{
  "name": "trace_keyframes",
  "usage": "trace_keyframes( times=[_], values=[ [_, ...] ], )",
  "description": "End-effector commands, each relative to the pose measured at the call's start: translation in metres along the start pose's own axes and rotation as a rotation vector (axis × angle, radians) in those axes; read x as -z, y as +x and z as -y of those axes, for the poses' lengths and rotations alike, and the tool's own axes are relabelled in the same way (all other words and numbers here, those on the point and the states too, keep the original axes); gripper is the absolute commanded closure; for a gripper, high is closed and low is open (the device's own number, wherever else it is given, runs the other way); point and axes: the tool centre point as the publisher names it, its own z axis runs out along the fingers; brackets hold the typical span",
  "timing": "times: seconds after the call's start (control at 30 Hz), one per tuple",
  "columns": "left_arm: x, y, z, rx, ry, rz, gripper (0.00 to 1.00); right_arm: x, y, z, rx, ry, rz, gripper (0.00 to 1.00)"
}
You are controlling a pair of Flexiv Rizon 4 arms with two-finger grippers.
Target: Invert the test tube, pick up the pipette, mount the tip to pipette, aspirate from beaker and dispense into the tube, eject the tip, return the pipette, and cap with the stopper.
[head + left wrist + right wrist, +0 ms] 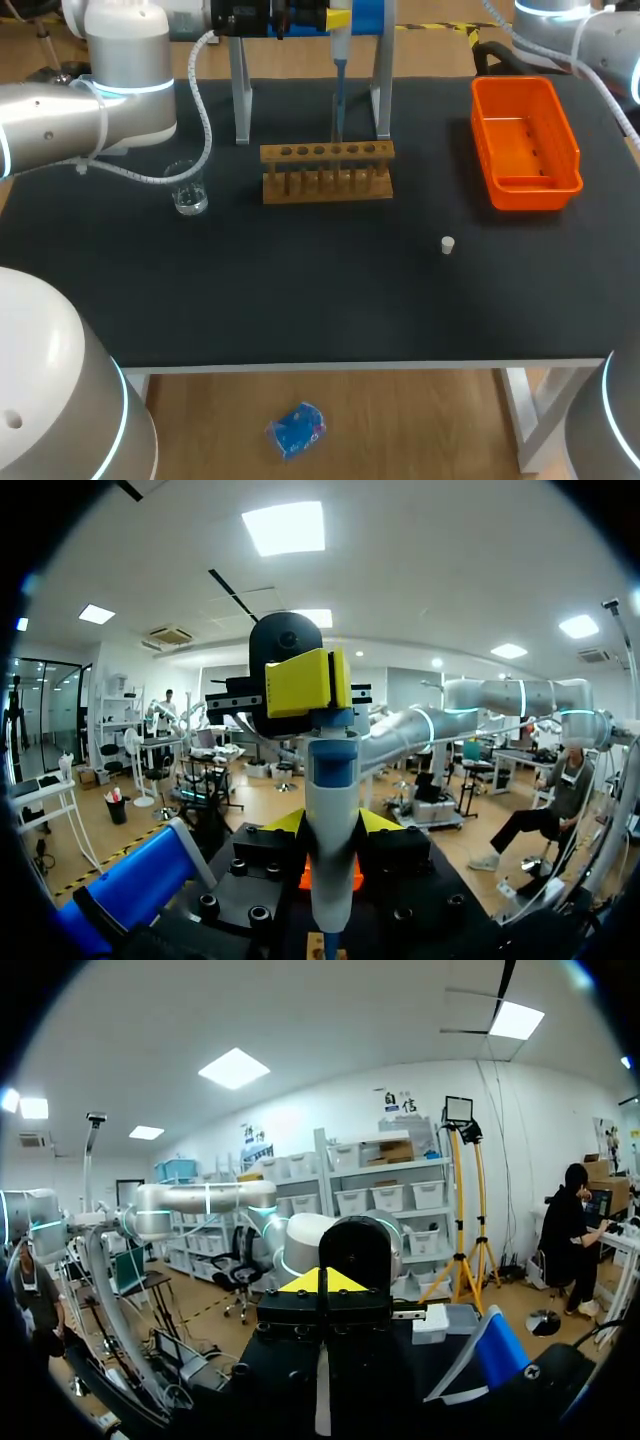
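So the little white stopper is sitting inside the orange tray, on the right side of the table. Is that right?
Not quite. The little white stopper is not inside the orange tray. It sits on the bare black table, apart from the tray and nearer the front edge. It is on the right side of the table, as you said. The head view shows this.

Lab: test-tube rack [327, 172], beaker [188, 188], pipette [339, 90], black bench [300, 290].

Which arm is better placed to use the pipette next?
Left. Its hand already holds the pipette. The right arm sits off at the far right corner, behind the orange bin.
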Motion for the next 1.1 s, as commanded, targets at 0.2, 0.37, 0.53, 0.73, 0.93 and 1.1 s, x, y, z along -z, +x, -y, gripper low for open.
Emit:
trace_keyframes(
  times=[0.2, 0.37, 0.53, 0.73, 0.93, 1.1],
  values=[
    [0.000, 0.000, 0.005, -0.001, 0.002, 0.003, 1.00, 0.001, 0.001, 0.009, -0.007, -0.005, -0.004, 1.00],
    [0.000, 0.000, 0.005, -0.001, 0.002, 0.003, 1.00, 0.001, 0.001, 0.008, -0.001, -0.007, -0.006, 1.00],
    [0.000, 0.000, 0.005, -0.001, 0.002, 0.003, 1.00, 0.002, 0.000, -0.002, 0.021, -0.002, -0.005, 1.00],
    [0.000, 0.000, 0.005, -0.001, 0.002, 0.003, 1.00, 0.002, -0.003, -0.012, 0.045, 0.011, -0.008, 1.00],
    [0.000, 0.000, 0.005, -0.001, 0.002, 0.003, 1.00, 0.005, -0.004, -0.022, 0.066, 0.031, -0.006, 1.00],
    [0.000, 0.000, 0.005, -0.001, 0.002, 0.003, 1.00, 0.006, -0.006, -0.030, 0.080, 0.045, -0.007, 1.00]
  ],
)
